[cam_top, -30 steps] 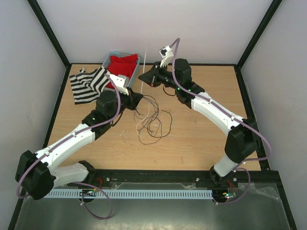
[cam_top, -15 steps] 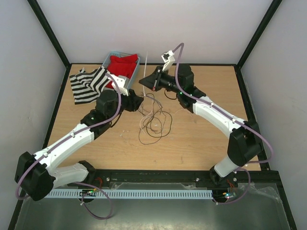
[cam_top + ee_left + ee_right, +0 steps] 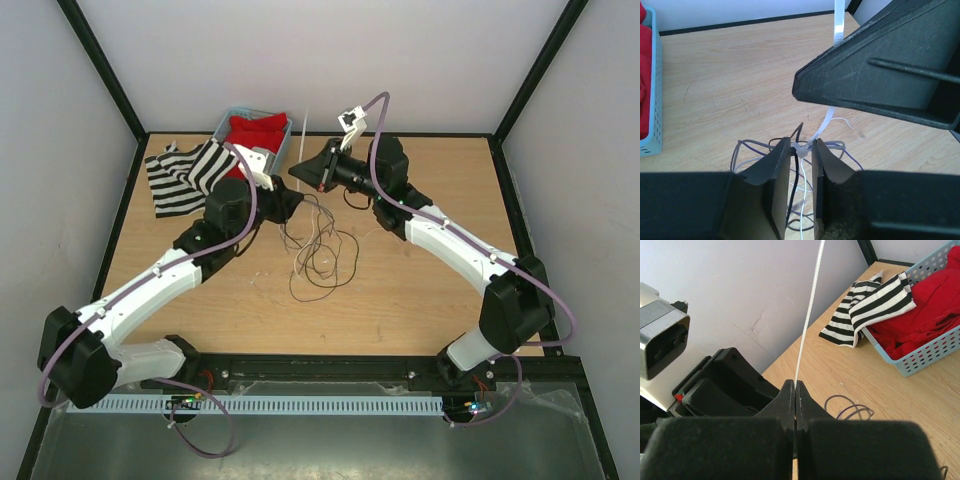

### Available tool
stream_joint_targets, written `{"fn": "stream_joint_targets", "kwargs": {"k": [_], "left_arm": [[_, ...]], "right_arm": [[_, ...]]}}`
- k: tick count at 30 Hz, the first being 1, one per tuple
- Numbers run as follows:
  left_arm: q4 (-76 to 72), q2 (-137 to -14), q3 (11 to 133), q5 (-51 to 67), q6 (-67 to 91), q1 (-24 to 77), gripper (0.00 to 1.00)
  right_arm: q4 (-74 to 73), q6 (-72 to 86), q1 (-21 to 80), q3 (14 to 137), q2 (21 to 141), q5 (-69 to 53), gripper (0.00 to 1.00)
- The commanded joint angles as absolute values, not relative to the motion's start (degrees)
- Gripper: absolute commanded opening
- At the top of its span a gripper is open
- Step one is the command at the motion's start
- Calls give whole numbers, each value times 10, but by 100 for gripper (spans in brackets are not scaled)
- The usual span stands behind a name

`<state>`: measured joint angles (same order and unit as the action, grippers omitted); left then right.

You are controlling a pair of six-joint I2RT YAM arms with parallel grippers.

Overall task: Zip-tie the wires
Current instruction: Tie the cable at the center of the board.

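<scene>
Biggest stuff first: over the last second both arms have shuffled a bit. The right gripper [image 3: 296,172] has swung a touch flatter and the left gripper [image 3: 290,203] has nudged in right under it. The top of the wires [image 3: 320,250] now looks drawn into a narrower neck just below the two sets of fingers.

We read that as the cinch being under way, with the tail getting pulled (not finished though, since most of the wires sprawl loose on the table, out past the fingertips toward the arm bases).

Right fingers are pressed flat together on the zip tie [image 3: 807,320], which shoots straight up out of their tips. Left fingers sit slightly apart with the tie's head [image 3: 801,149] right between the tips. Whether they're actually squeezing it, we can't tell.

View-wise, only the left wrist shows that head and the strands bunched at it. From the top it's too small to make out. Only the right wrist shows the pinch itself, plus the basket [image 3: 930,352] and striped cloth [image 3: 875,300] out beyond its fingers.
</scene>
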<state>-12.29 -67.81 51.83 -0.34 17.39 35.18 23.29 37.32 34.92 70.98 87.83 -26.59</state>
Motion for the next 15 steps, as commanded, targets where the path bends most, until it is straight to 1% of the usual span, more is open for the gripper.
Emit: {"fn": "stream_joint_targets", "kwargs": {"k": [1, 10, 15], "left_arm": [[-156, -689, 549, 6, 172, 349, 22], [-164, -699, 542, 10, 167, 349, 8], [-166, -704, 528, 9, 167, 349, 6]], "right_arm": [[262, 380, 352, 705, 856, -274, 0], [271, 386, 352, 704, 854, -273, 0], [272, 386, 352, 715, 850, -264, 0]]}}
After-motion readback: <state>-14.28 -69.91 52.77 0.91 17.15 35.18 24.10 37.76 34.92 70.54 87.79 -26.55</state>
